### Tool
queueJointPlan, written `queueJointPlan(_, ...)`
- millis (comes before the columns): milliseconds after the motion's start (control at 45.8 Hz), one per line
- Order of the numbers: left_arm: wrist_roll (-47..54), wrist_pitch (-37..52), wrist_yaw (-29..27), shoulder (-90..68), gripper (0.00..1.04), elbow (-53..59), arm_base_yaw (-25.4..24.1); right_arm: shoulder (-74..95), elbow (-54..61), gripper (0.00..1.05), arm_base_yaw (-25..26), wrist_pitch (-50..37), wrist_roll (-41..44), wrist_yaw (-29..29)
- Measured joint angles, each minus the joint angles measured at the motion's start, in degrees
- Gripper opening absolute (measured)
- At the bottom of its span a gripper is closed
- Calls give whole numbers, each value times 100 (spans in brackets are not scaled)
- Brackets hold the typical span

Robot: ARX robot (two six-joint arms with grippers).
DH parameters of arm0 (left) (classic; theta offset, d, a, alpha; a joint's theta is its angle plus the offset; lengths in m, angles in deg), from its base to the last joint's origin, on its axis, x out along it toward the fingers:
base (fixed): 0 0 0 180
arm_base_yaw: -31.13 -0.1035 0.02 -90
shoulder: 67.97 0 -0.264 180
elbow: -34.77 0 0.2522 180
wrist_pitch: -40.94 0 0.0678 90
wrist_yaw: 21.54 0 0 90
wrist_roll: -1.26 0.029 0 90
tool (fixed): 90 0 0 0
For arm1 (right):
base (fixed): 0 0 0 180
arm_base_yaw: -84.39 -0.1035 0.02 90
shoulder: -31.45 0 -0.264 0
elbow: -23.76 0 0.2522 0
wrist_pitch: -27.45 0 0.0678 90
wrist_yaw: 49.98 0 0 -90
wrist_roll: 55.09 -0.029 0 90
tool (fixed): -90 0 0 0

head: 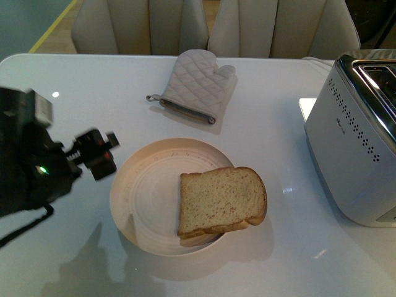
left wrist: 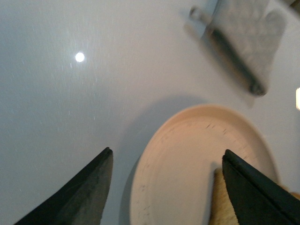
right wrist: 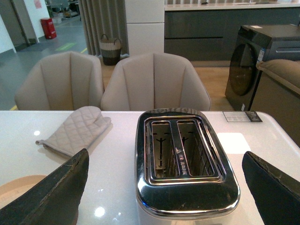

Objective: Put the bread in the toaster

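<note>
Left fingers [left wrist: 89,187]: spread wide, holding nothing and touching nothing. In the left wrist view one tip hangs over bare desk [head: 74,80], the other over the plate [head: 145,179] beside the edge of the bread [left wrist: 218,204].

Right fingers [right wrist: 56,192]: also spread wide and empty. The toaster [right wrist: 185,197] sits between them in the right wrist view, both slots facing up with their wire racks showing.

Bread [head: 221,199]: one slice lying flat on the right part of the round cream plate. Its rounded end points right and it overhangs the rim on the right and near sides.

Toaster [head: 346,154]: at the right edge of the desk, well apart from the plate, with bare desk between them.

Oven mitt [head: 195,83]: flat on the desk, on the far side of the plate. Two pale chairs [head: 148,25] stand beyond the far edge.

Left arm [head: 31,161]: enters from the left, blurred, above the desk just left of the plate, fingers aimed right. The right arm is out of the front view.
</note>
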Motion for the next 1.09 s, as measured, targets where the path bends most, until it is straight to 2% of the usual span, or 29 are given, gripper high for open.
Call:
queueJointPlan(175, 105, -177, 28, 1880, 96, 599, -286, 0, 0, 96, 0, 0, 0, 2)
queueJointPlan(218, 127, -262, 31, 2321, 99, 719, -361, 0, 0, 96, 0, 0, -2, 0)
queueJointPlan(546, 83, -1357, 177, 6100, 98, 1652, -1250, 0, 0, 96, 0, 0, 0, 0)
queueJointPlan(655, 1169, -616, -2, 6371, 83, 1917, -1263, 0, 0, 96, 0, 0, 0, 2)
queueJointPlan(786, 2592, -577, -2, 6653, 62, 2253, -1263, 0, 0, 96, 0, 0, 0, 0)
queueJointPlan(917, 3088, -741, -2, 7040, 41, 2470, -1263, 0, 0, 96, 0, 0, -2, 0)
queueJointPlan(1092, 3263, -1016, -4, 7510, 14, 2664, -1263, 0, 0, 96, 0, 0, 0, 2)
